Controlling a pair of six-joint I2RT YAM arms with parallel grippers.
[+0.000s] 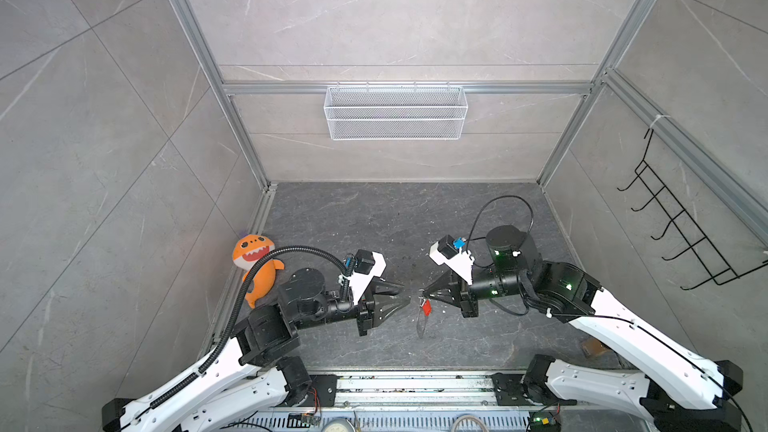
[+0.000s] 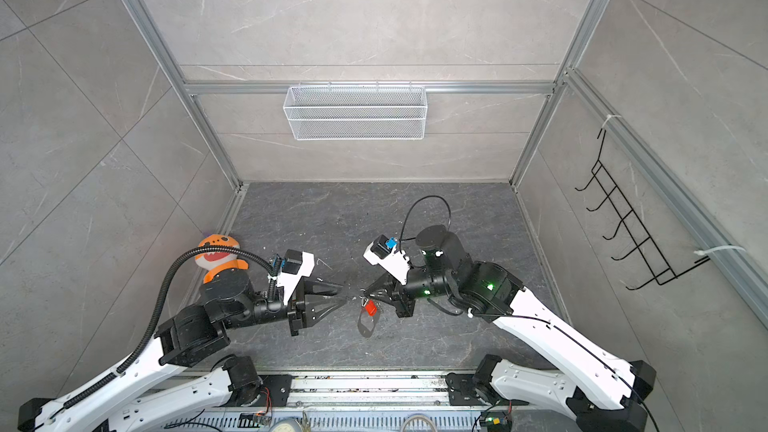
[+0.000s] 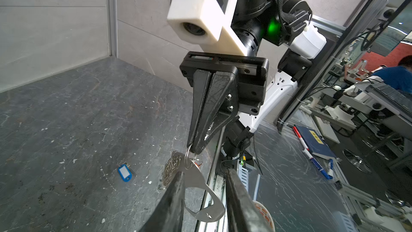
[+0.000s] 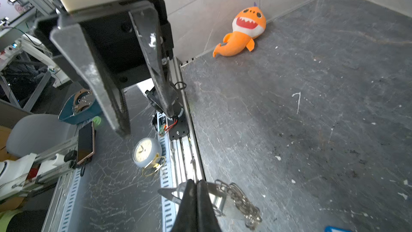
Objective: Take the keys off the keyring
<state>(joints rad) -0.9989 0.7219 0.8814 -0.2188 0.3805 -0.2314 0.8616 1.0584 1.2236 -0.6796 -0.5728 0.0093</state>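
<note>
Your white-and-black left arm [image 1: 208, 384] reaches in low from the near left. Its black left gripper [image 1: 405, 294] points toward the middle of the workspace, with the two tapered fingers standing apart. Your white-and-black right arm [image 1: 648, 342] comes in from the near right with its elbow bent. Its black right gripper [image 1: 424, 290] faces the left one tip to tip, close but not touching, jaws pressed together.

1 red-tagged key [image 1: 426, 307], lower centre in both top views, and 1 blue-tagged key [image 3: 125, 173] make 2. Also counted: 1 keyring [image 3: 197, 178], 1 plush shark [image 1: 254, 261], 1 wire basket [image 1: 395, 112], 1 hook rack [image 1: 683, 213].
</note>
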